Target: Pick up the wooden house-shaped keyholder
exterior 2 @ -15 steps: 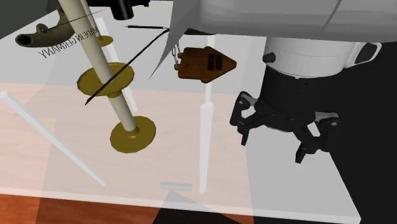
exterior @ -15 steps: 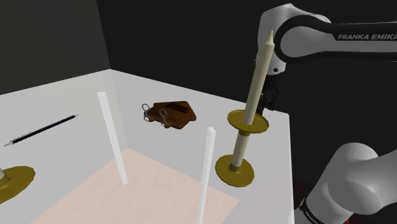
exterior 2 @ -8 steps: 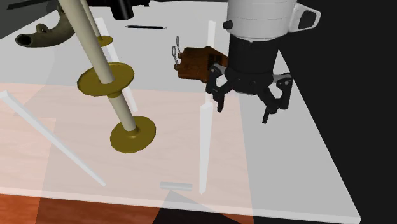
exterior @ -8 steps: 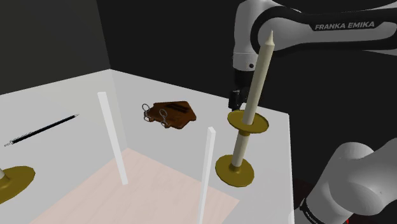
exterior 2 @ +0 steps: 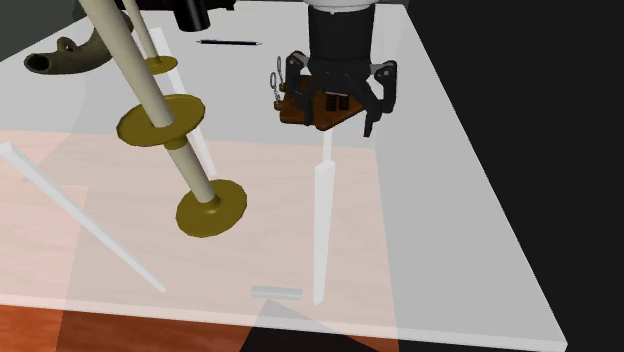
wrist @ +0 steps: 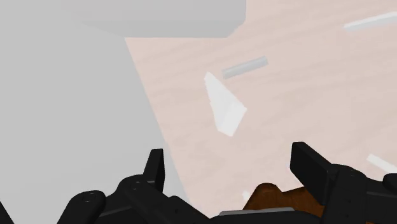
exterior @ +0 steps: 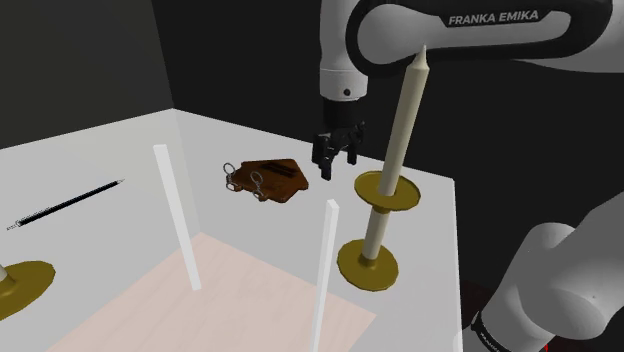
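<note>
Over the far side of the white tabletop [exterior: 120, 150], the white arm [exterior: 480, 25] stretches its upper link level across the top of the shoulder view, then bends at the wrist and drops straight down. The black end effector [exterior: 336, 166] hangs from that wrist pointing at the surface. It is released, with its two fingers [wrist: 155, 167] standing well apart and nothing between them in contact.

The brown house-shaped keyholder [exterior: 272, 178] lies flat on the tabletop with a bunch of metal key rings [exterior: 240, 178] at its end toward the shoulder view's left. In that view the end effector is just beside the keyholder's right end and above the surface. In the second exterior view it hangs in front of the keyholder, whose brown face shows between the spread fingers. From the wrist camera, a corner of the keyholder shows low down between the fingers, closer to one of them than the other.

Close by, toward the shoulder view's right, stands a brass candlestick [exterior: 386, 192] carrying a tall pale candle [exterior: 405, 120]. A dark pencil [exterior: 65, 205] lies well apart on the tabletop, toward that view's left. Thin white posts [exterior: 175, 215] rise from the nearer part of the surface.
</note>
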Controlling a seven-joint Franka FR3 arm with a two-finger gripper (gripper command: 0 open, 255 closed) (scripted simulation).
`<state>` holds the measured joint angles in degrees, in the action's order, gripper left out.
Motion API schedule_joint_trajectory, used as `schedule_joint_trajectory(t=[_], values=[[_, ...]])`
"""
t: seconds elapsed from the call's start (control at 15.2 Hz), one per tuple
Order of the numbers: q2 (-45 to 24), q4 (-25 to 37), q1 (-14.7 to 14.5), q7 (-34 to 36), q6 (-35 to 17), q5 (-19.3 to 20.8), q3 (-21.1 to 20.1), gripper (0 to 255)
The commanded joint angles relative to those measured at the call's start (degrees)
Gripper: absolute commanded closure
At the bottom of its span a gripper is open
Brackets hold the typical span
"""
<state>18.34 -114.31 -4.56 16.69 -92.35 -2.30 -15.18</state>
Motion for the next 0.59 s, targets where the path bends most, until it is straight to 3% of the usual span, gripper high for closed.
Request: schedule_joint_trajectory(t=[0.0,0.53], values=[[-3.65,4.04,-0.42,1.51,-0.27,0.28,-1.39,0],[-18.66,22.53,-3.38,8.23,1.17,4.13,-6.69,0]])
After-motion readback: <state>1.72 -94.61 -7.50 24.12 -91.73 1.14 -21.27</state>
